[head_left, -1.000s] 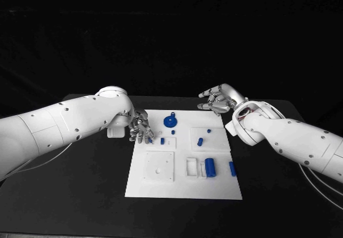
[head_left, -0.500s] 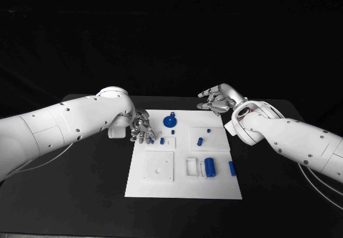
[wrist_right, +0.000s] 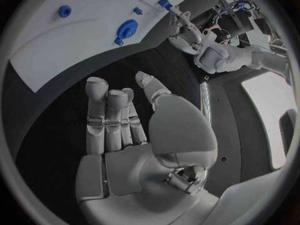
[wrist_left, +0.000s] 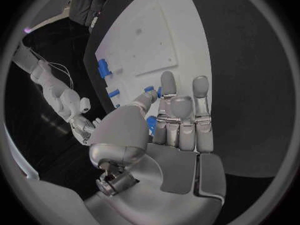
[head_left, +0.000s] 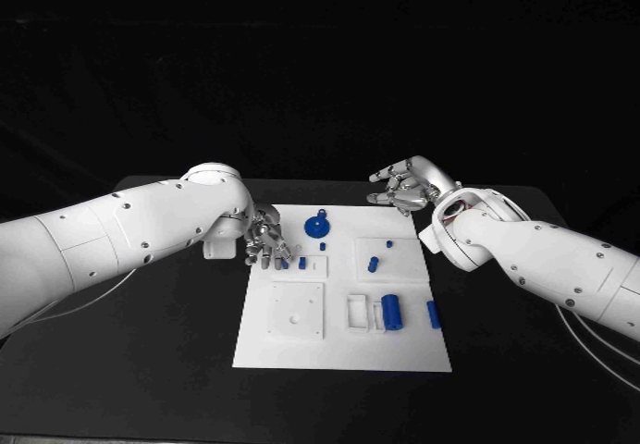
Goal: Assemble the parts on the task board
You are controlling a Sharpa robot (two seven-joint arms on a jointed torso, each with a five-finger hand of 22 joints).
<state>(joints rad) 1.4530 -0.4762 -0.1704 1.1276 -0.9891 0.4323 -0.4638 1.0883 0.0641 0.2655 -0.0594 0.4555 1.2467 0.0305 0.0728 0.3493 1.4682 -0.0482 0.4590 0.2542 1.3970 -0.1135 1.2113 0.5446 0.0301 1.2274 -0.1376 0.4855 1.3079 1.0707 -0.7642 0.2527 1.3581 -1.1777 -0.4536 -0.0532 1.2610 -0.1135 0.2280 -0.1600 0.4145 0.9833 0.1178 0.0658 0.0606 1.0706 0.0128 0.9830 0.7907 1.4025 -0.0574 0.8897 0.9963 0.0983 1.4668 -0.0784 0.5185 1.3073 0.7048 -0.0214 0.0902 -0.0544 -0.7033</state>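
The task board (head_left: 344,351), a white plate, lies in the middle of the black table (head_left: 160,370), with both white arms reaching in over its far end. The left hand (head_left: 264,242) hovers at the board's far left corner, fingers pointing down and closed, its tips just above a small blue part (head_left: 302,263) near that edge; whether it touches or pinches the piece cannot be told, though the left wrist view shows a blue part (wrist_left: 150,121) tucked close between thumb and fingers. The right hand (head_left: 408,188) hangs off the board's far right corner, fingers loosely curled and apart, holding nothing. On the board, a blue round part (head_left: 317,226) sits by the far edge, a larger blue block (head_left: 392,311) and a slim blue piece (head_left: 434,314) lie toward the near right. The step in hand appears to be picking the small part at the left; next, the closed fingers would need to lift it.
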